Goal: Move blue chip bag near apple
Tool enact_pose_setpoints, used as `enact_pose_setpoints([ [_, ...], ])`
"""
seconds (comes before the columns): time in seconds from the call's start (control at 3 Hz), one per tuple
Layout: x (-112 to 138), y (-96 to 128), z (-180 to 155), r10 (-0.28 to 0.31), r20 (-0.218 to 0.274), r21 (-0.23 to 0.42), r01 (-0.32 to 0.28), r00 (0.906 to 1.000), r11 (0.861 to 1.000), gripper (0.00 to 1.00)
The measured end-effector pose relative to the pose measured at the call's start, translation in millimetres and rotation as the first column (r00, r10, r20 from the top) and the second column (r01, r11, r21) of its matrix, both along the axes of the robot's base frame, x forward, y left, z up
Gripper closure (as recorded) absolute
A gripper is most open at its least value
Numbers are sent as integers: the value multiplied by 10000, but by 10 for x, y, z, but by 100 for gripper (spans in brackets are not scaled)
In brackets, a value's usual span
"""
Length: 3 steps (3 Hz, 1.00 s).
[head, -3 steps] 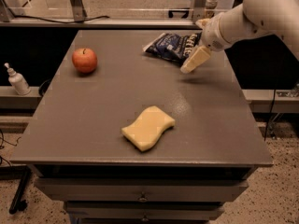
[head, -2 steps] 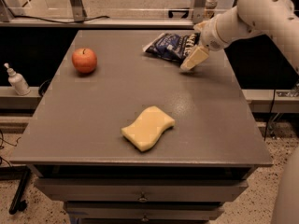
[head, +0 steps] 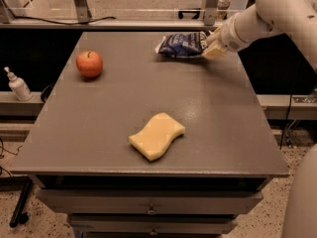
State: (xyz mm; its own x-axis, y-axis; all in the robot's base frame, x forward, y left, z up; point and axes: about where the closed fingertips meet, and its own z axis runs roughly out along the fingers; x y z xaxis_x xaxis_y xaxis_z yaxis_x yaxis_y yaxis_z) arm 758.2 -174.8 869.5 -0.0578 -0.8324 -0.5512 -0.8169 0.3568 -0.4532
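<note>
The blue chip bag (head: pixel 181 44) is tipped up slightly at the far right of the grey table (head: pixel 148 88), dark blue with white lettering. The apple (head: pixel 89 64), red-orange with a short stem, stands at the far left of the table, well apart from the bag. My gripper (head: pixel 214 46) is at the bag's right end, low over the table and touching or nearly touching the bag. The white arm (head: pixel 267 19) comes in from the upper right.
A pale yellow wavy sponge (head: pixel 157 135) lies near the table's front centre. A white pump bottle (head: pixel 19 85) stands on a low ledge left of the table. Drawers sit under the table's front edge. Metal frame posts stand behind the table.
My gripper has moved from in front of the bag's right side back to the bag's right end. The bag has shifted slightly; the apple and sponge have not moved.
</note>
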Motion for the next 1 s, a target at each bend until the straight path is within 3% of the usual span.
enact_pose_setpoints([
  [0.33, -115, -93, 231, -292, 78, -148, 293, 9995, 9995, 85],
  [0.67, -274, -41, 564, -626, 77, 162, 625, 9980, 9979, 100],
  [1.0, -475, 106, 759, -676, -61, 532, 678, 9977, 9963, 100],
])
